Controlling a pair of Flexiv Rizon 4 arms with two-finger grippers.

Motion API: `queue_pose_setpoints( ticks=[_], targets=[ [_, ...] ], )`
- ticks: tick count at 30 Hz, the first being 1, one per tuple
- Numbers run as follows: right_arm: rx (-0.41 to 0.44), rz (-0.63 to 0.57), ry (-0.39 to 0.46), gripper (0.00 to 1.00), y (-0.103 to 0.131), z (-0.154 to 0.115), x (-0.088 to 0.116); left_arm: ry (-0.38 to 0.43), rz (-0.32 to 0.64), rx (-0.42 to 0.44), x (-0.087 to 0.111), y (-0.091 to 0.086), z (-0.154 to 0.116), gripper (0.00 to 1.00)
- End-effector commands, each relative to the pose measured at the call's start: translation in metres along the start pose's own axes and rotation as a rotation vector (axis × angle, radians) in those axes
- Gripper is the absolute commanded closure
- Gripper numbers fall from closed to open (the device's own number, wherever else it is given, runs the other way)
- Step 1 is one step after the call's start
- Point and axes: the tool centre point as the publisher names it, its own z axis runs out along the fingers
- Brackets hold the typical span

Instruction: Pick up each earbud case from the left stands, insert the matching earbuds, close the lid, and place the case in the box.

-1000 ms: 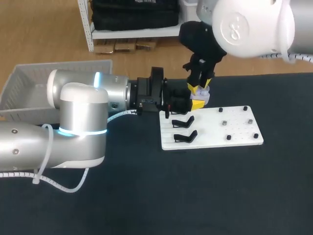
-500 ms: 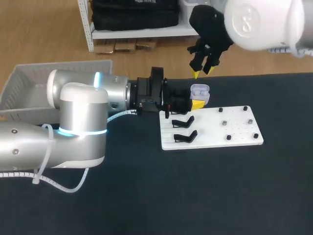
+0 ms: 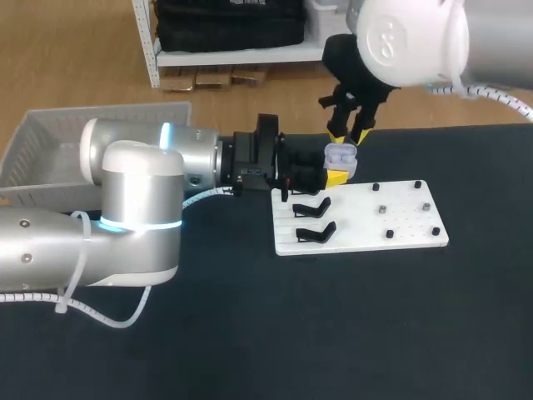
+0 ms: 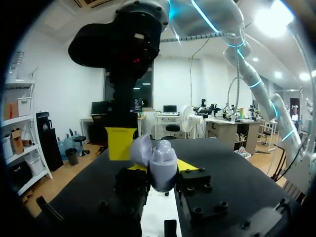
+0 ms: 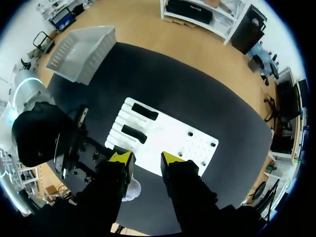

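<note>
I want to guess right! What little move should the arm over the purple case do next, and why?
Probably lower the right gripper to press the lid shut: the pale lilac plastic earbud case, clamped in the left gripper, looks open, and the right gripper hangs open and empty just above it.

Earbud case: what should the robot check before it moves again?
1. Case held by left claw: ok, gripped from both sides.
2. Lid open: ok, flipped up.
3. Earbuds inside: ok, two in the case.
4. Right claw open: ok, nothing in it.
5. Right claw centred over case: cannot tell; it hangs just above.
</note>
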Motion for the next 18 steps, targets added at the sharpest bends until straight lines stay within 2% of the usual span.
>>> queue_pose_setpoints(
  ticks=[1, 7, 9, 13, 14, 15, 16, 18],
  targets=[
    [-0.004, 0.004, -0.019, 0.64, 0.004, -0.007, 0.019, -0.009, 0.005, -0.008, 0.002, -0.001, -0.001, 1.0],
    [-0.035, 0.02, -0.038, 0.62, 0.011, -0.013, 0.027, -0.009, 0.005, -0.008, 0.002, -0.001, -0.001, 1.0],
    [-0.042, 0.041, -0.067, 0.62, 0.013, -0.018, 0.027, -0.009, 0.005, -0.008, 0.002, -0.001, -0.001, 1.0],
    [-0.141, 0.148, -0.141, 0.54, 0.007, -0.039, 0.032, -0.006, 0.026, -0.016, -0.006, -0.001, -0.01, 1.0],
    [-0.152, 0.167, -0.157, 0.47, 0.004, -0.042, 0.034, -0.009, 0.035, -0.018, -0.01, 0.0, -0.016, 1.0],
    [-0.16, 0.185, -0.172, 0.26, 0.002, -0.044, 0.038, -0.016, 0.042, -0.025, -0.013, 0.0, -0.023, 1.0],
    [-0.165, 0.192, -0.179, 0.0, 0.001, -0.045, 0.041, -0.015, 0.047, -0.027, -0.015, 0.001, -0.028, 1.0],
    [-0.189, 0.227, -0.209, 0.0, 0.0, -0.048, 0.051, 0.001, 0.072, -0.042, -0.022, 0.003, -0.048, 1.0]
  ],
)
